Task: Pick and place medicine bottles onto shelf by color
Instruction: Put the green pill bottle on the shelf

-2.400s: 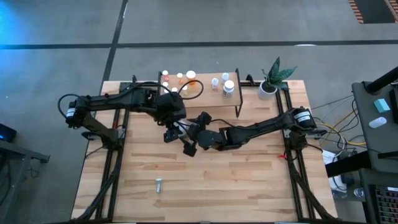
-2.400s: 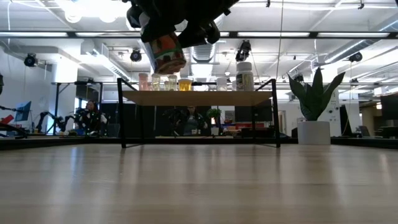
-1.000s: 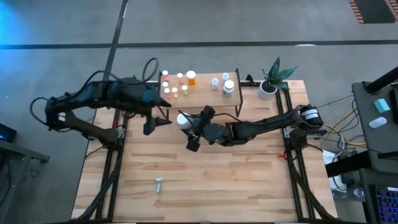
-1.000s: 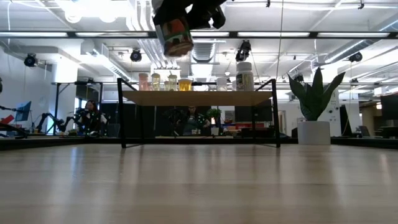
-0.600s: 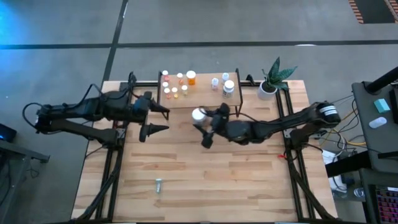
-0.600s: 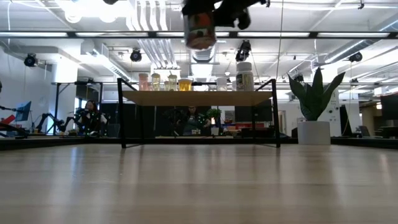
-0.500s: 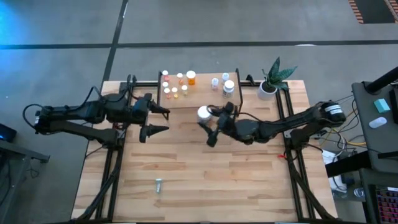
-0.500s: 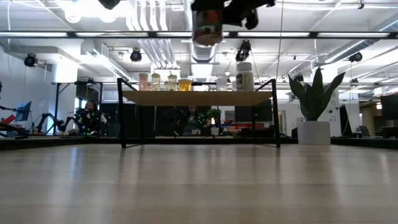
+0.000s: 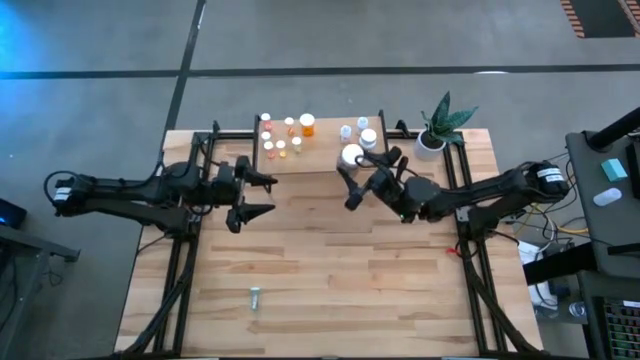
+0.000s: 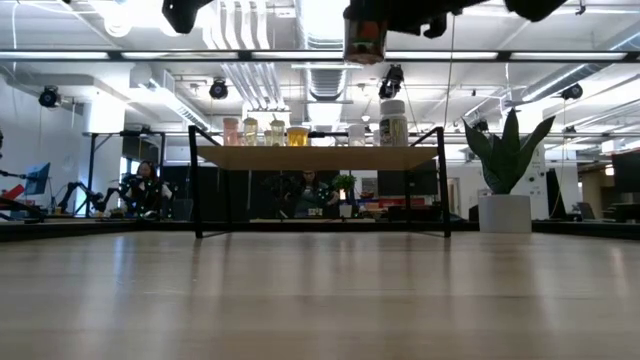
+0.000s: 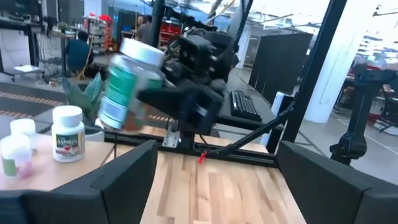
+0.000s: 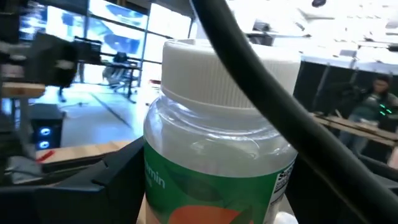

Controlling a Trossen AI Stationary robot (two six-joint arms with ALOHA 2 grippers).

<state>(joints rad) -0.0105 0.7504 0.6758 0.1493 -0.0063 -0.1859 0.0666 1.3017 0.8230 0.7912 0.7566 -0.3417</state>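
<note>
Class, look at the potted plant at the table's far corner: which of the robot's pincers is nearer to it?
Right. The right pincer, holding a white-capped bottle, hangs by the shelf end nearer the potted plant. The left pincer, open, sits beyond the shelf's other end.

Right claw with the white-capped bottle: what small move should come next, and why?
Probably carry on toward the shelf and lower. The right claw holds the clear bottle with the green label in the air, by the white-capped bottles at the shelf's right end. The left claw waits open, off to the shelf's left.

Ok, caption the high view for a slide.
Right gripper carries a white-capped bottle toward the shelf; left gripper waits open.
</note>
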